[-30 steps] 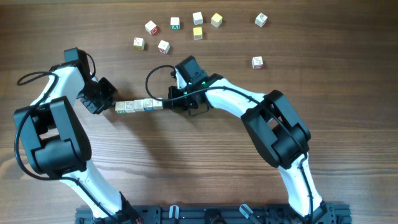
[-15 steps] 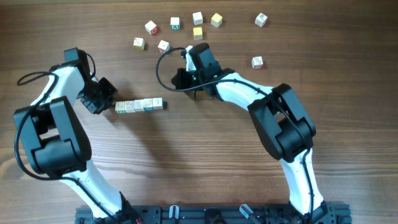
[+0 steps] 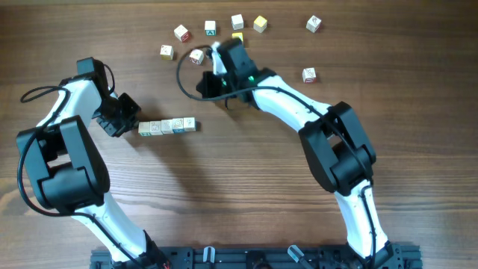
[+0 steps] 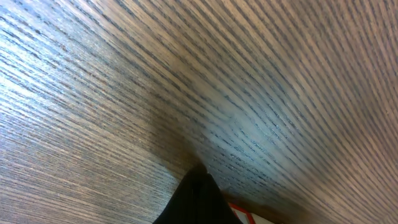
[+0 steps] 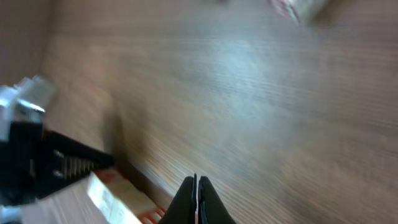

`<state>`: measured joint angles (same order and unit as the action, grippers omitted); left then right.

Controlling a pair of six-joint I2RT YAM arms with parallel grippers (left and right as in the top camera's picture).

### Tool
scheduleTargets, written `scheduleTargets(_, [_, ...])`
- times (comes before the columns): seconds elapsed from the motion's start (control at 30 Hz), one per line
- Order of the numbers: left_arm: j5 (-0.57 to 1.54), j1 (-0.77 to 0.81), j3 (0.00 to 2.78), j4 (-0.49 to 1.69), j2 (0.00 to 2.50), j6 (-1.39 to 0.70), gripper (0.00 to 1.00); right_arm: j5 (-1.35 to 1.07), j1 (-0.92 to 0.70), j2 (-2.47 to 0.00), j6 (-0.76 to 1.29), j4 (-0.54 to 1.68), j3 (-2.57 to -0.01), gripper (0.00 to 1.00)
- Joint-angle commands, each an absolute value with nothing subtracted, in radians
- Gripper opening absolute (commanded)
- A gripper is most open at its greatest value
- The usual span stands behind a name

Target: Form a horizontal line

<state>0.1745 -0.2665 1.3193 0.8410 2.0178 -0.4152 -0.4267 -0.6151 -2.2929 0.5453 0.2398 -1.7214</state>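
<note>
Cube line lies left of table centre, its left end just beside left gripper; fingers pressed together, arm folded low. Right gripper pinched closed, empty, up-right of line, near loose cube.

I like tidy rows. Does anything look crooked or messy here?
The row of cubes tilts slightly, its right end higher in the overhead view. Loose cubes lie scattered above it, turned different ways. Nothing looks broken.
</note>
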Motion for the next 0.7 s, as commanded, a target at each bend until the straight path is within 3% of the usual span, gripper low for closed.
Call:
scheduleTargets(0.0, [0.190, -0.260, 1.291, 0.845, 2.043, -0.404, 0.04, -0.303, -0.659, -2.308, 0.499, 0.300, -1.809, 0.05])
scheduleTargets(0.3, [0.190, -0.260, 1.291, 0.845, 2.043, -0.404, 0.04, -0.200, -0.728, -2.335, 0.497, 0.347, -1.807, 0.05])
scheduleTargets(0.67, [0.190, -0.260, 1.291, 0.846, 2.043, -0.404, 0.04, -0.239, -0.733, -2.383, 0.527, 0.360, -1.806, 0.05])
